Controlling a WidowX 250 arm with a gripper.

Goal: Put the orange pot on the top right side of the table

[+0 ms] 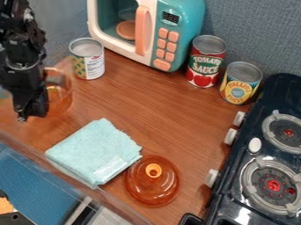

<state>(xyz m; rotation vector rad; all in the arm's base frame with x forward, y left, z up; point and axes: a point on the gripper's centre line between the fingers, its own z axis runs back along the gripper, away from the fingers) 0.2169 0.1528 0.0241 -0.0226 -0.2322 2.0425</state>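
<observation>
I'm reading TOMATO SAUCE on the red can (206, 61), what looks like PINEAPPLE on the yellow can (240, 83), and blurred digits on the microwave's display (170, 17).

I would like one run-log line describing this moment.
gripper: left, at pot, grasp unclear | orange pot: left side | orange lid: off, next to folded cloth | goal: pot not at top right

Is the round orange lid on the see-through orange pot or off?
Off: the lid lies knob up on the brown wooden table, apart from the pot at the left.
</observation>
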